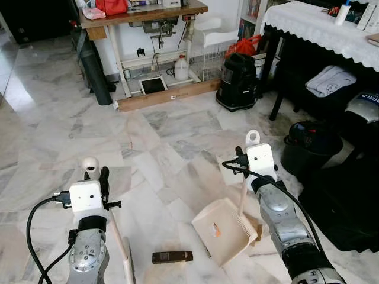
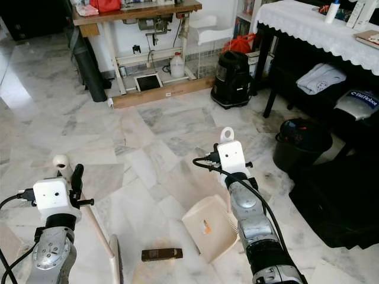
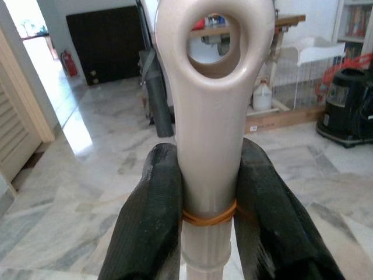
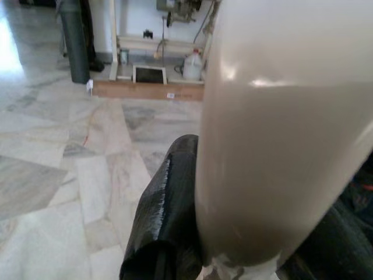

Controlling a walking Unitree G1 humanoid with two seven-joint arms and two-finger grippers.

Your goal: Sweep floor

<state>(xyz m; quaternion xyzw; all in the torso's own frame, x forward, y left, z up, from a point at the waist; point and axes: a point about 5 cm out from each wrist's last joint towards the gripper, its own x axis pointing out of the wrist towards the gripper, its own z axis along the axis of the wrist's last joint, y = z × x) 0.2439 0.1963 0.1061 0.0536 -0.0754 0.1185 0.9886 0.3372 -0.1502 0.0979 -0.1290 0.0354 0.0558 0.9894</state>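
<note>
Left gripper [image 3: 207, 216] is at lower left of the head view, its two black fingers [image 3: 148, 221] pinching the beige broom handle [image 3: 210, 116] just below the hanging loop, at a rubber band [image 3: 210, 217]. Right gripper [image 1: 241, 161], at centre right, is clamped on the upright dustpan handle [image 1: 244, 188]. The beige dustpan [image 1: 224, 231] rests on the marble floor [image 1: 71, 136] at lower centre, a small orange sticker [image 1: 216, 229] inside. A dark brown rectangular object [image 1: 172, 257] lies on the floor just left of the pan.
</note>
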